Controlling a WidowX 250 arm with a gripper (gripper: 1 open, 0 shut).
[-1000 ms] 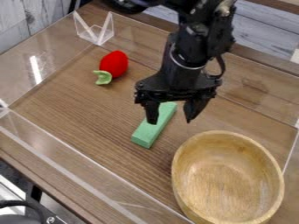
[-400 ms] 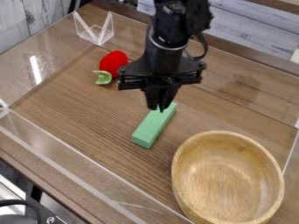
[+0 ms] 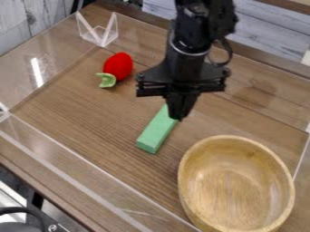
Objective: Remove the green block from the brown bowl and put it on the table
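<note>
1. Camera view: the green block (image 3: 158, 131) lies flat on the wood-grain surface (image 3: 72, 109), outside the brown bowl (image 3: 237, 186). Its near end points toward the lower left and its far end runs up under the arm.
2. The brown bowl sits at the lower right, upright, with nothing inside it. The block is just beside the bowl's upper-left rim but does not touch it.
3. The black arm comes down from the top of the view with its claw (image 3: 180, 111) pointing straight down over the far end of the block. The claw is clenched, its fingers drawn together into a narrow tip. Whether that tip touches the block's far end or hovers just above it cannot be told from this angle; the block rests level on the surface and does not look lifted.
4. A red strawberry toy (image 3: 116, 65) with a green leaf lies to the upper left, well apart from the block and the bowl.
5. A clear acrylic stand (image 3: 97, 30) stands at the far left corner, and low clear walls (image 3: 72, 177) edge the surface.
</note>
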